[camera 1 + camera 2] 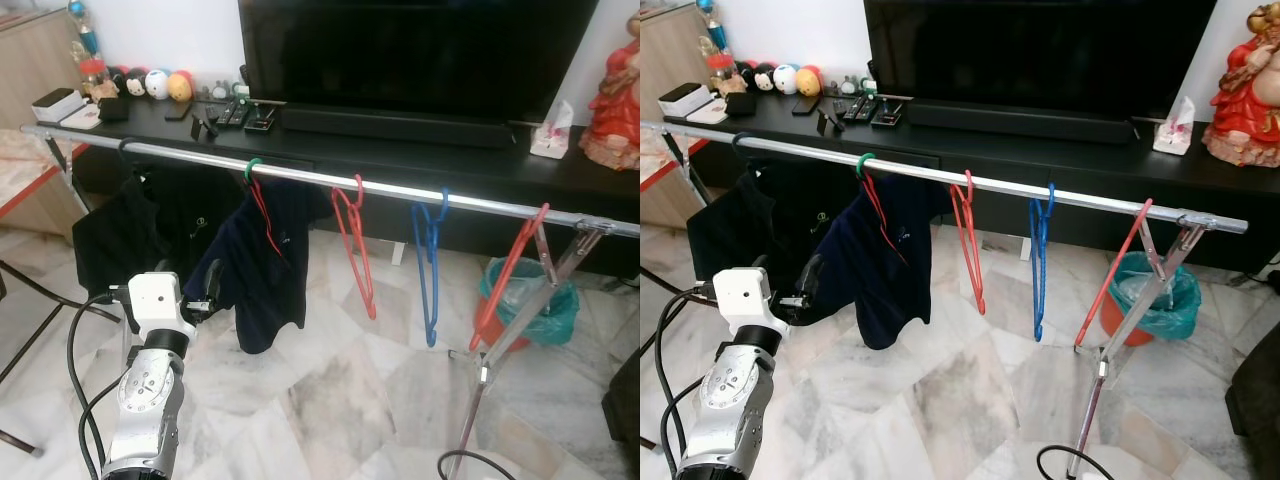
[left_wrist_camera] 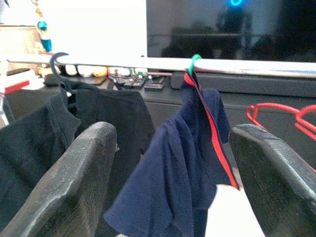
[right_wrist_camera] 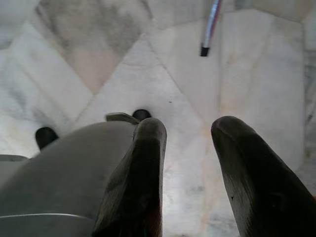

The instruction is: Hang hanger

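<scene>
Left gripper (image 1: 205, 290): raised in front of the rail, below it and just short of the navy shirt; its two black fingers stand spread apart with nothing between them, as the left wrist view shows.
Right gripper (image 3: 187, 177): hangs low over the marble floor (image 3: 98, 64), fingers parted and empty.
Clothes rail (image 1: 400, 188): a silver bar running across the scene in front of the black TV tabletop (image 1: 400, 150), carried at the right on a folding leg.
Navy shirt (image 1: 265, 265): on a green-hooked hanger (image 1: 252, 170) with a red body, hooked over the rail; it looks hung and settled, though the shirt hides most of the hanger.
Black garment (image 1: 125, 230): on a dark hanger near the rail's left end, beside the navy shirt.
Bare hangers: a red hanger (image 1: 355, 245) and a blue hanger (image 1: 430, 265) hang side by side near mid-rail; another red one (image 1: 510, 275) leans aslant near the right leg.
Step in hand: judging by the empty left gripper close to the navy shirt, the hanger appears to be on the rail already, so this reads as the release or check at the end of hanging.
Next move: likely calls for drawing the left gripper back clear of the cloth without snagging the sleeve or tugging the hook off the bar.
</scene>
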Robot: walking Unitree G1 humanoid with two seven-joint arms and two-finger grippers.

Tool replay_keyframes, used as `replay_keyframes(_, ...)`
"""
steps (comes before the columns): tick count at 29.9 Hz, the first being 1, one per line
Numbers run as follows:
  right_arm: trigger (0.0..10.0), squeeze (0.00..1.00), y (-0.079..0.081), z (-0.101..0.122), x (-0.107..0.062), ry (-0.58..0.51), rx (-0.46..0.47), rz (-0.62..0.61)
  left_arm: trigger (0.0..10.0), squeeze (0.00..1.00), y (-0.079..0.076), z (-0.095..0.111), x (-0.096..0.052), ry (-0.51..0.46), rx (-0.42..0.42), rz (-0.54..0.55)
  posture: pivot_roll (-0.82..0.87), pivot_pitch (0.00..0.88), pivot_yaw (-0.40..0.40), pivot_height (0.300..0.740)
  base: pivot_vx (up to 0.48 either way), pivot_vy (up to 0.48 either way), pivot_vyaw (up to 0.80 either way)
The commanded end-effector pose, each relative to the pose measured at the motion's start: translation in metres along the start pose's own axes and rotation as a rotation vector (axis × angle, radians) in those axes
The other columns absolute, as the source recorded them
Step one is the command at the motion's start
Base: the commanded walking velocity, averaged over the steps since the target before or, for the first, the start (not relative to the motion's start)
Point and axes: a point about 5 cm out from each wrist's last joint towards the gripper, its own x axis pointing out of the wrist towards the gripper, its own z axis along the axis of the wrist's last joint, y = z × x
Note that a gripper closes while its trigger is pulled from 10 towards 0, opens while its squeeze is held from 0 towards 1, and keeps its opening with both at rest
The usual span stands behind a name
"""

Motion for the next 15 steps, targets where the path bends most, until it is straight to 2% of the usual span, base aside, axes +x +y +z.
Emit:
replay_keyframes(1, 10.0, 0.00, 0.0064, 0.0044, 0.0011, -0.010, -0.002, 0.027, 10.0, 0.00, 0.0074, 0.0068, 0.0016, -0.015, -0.013, 0.022, -0.06, 0.000, 0.014, 0.740, 0.322, 0.000, 0.00)
replay_keyframes(13, 10.0, 0.00, 0.0129, 0.0029, 0.0015, 0.010, -0.025, 0.064, 10.0, 0.00, 0.0087, 0.0080, 0.0014, -0.012, -0.027, 0.028, -0.06, 0.000, 0.010, 0.740, 0.344, 0.000, 0.00)
replay_keyframes(15, 10.0, 0.00, 0.0065, 0.0005, 0.0005, 0.015, -0.032, 0.065, 10.0, 0.00, 0.0083, 0.0083, 0.0015, -0.013, -0.030, 0.028, -0.06, 0.000, 0.009, 0.740, 0.351, 0.000, 0.00)
